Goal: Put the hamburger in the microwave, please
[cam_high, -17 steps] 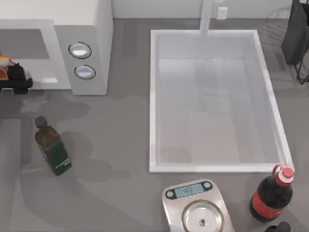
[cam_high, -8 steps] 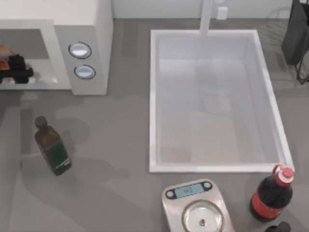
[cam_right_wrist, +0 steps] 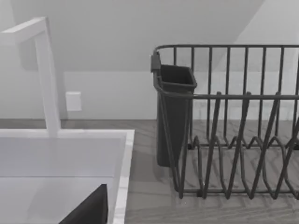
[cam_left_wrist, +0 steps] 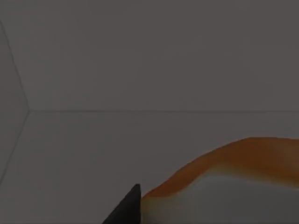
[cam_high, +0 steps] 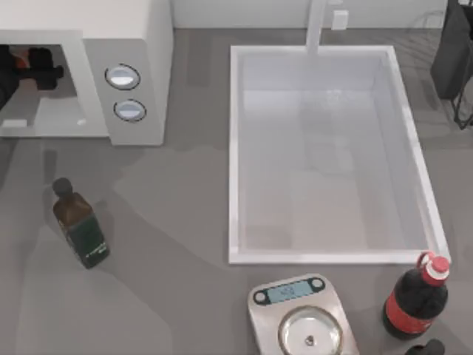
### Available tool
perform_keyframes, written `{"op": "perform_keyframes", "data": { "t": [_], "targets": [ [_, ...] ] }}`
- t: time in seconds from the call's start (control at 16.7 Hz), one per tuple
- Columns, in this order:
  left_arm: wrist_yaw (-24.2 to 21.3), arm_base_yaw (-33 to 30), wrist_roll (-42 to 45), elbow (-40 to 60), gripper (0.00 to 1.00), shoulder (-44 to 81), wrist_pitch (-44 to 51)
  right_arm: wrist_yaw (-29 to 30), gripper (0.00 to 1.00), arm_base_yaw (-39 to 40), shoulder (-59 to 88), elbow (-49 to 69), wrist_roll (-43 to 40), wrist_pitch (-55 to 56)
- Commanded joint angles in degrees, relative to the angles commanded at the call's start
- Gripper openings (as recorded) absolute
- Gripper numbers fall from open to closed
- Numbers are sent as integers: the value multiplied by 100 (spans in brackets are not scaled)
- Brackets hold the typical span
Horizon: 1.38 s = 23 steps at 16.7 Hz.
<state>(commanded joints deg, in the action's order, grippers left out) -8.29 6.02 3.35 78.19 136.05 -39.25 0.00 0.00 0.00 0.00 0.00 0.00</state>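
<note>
left gripper [cam_high: 33, 65]: inside the microwave [cam_high: 140, 44], upper left of the frame | fingers: clamped on the hamburger [cam_left_wrist: 243, 182] | right arm: parked, lower right corner

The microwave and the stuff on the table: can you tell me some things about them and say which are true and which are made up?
1. The left gripper is reaching inside the microwave. True.
2. The hamburger lies in the sink. False: it is at the left gripper, inside the microwave.
3. The green-labelled bottle stands on the table in front of the microwave. True.
4. The red-capped bottle stands on the scale. False: it stands beside the scale, on its right.
5. The dish rack holds plates. False: its slots are bare.
</note>
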Motion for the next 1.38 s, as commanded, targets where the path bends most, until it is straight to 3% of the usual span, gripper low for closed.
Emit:
{"op": "perform_keyframes", "data": {
  "t": [0.24,0.6,1.38],
  "targets": [
    [76,-65,-29,851,0,499,400,0,100,0,0,0,0,0],
    [89,-77,-37,952,0,617,495,0,100,0,0,0,0,0],
    [89,-77,-37,952,98,617,495,0,100,0,0,0,0,0]
  ]
}}
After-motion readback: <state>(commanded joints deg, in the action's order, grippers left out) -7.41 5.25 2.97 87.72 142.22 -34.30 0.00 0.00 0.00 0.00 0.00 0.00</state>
